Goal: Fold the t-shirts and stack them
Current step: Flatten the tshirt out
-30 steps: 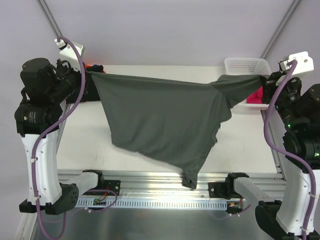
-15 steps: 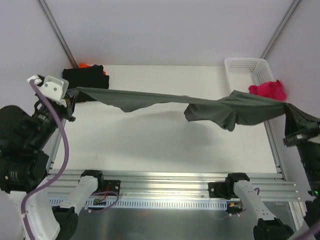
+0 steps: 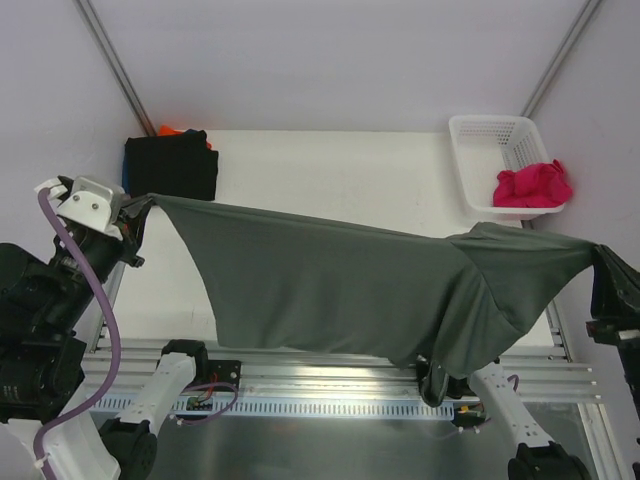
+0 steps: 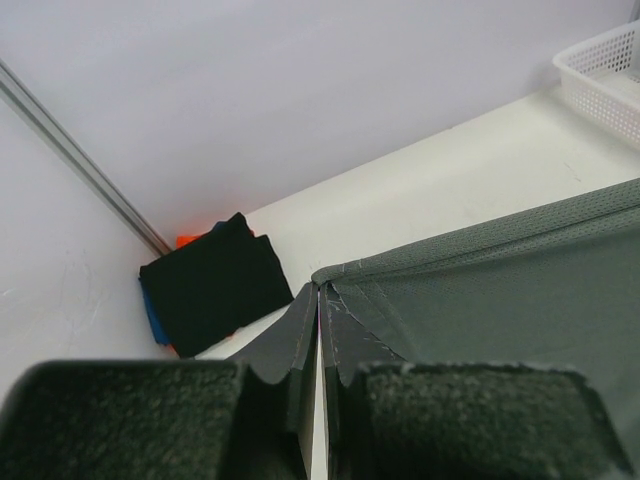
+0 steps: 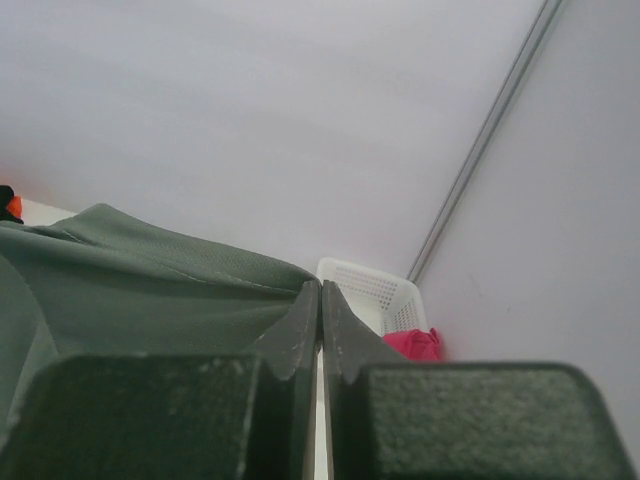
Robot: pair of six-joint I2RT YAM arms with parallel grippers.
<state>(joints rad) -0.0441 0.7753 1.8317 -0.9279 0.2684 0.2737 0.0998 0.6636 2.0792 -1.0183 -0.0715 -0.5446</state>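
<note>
Left gripper (image 3: 137,208) shut on dark grey t-shirt (image 3: 330,290) corner, your arm raised near left; right gripper (image 3: 598,258) likewise near right, shirt spread between.

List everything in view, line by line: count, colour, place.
dark grey t-shirt: one, dark grey, stretched in the air above the table between the two arms
pink shirt: one, magenta-pink, crumpled in the basket
folded stack: one, black on top with blue and orange edges beneath, far left corner of the table
basket: one, white lattice, far right corner of the table
table: one, white
rail: one, silver, along the near edge
left arm: one, black and white, near left, jaws shut on a shirt corner
right arm: one, black, near right, jaws shut on the shirt's other end
</note>
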